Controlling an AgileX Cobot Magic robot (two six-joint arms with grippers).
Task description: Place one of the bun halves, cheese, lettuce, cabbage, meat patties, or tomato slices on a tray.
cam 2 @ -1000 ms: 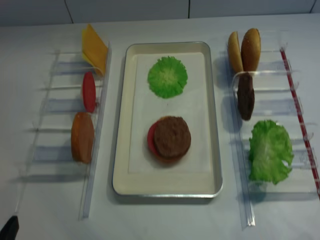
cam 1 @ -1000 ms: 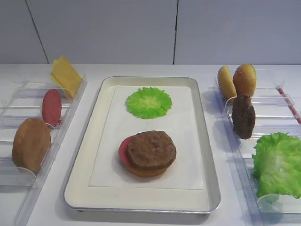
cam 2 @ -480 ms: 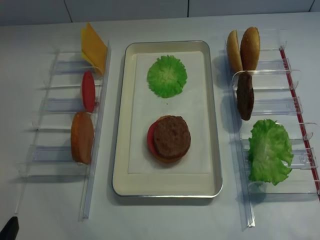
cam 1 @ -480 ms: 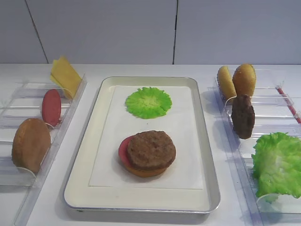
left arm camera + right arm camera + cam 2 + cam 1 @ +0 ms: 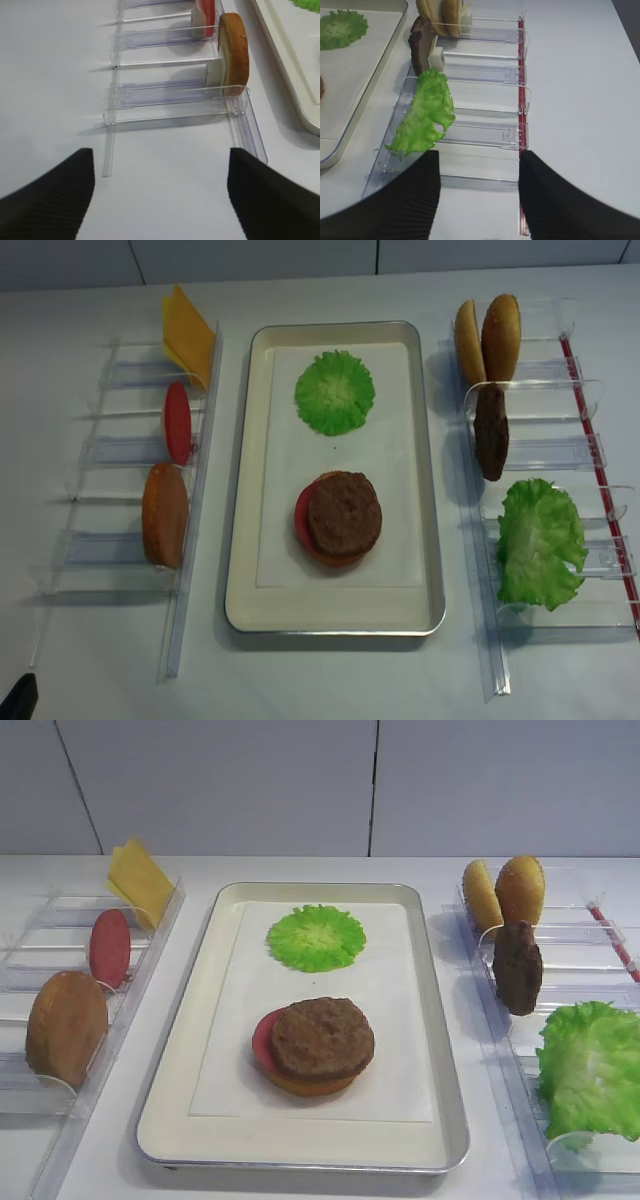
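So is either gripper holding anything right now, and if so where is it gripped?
Nothing is held. The right gripper and the left gripper both stand open over bare table, with nothing between their fingers.

Tray (image 5: 440, 1050): silver metal, rectangular, raised rim, white paper lining; centre of table.

On tray, near end: stack of tan bun half (image 5: 305, 1082) at bottom, red tomato slice (image 5: 263, 1038) protruding left, dark brown grainy meat patty (image 5: 322, 1038) flat on top.

On tray, far end: flat round green cabbage leaf (image 5: 316, 937), apart from stack.

Left rack: pale yellow cheese (image 5: 140, 880) leaning, second tomato slice (image 5: 109, 948) on edge, bun half (image 5: 66, 1027) on edge.

Right rack: two bun halves (image 5: 505, 890) upright side by side, second patty (image 5: 517, 967) on edge, ruffled green lettuce (image 5: 590, 1068).
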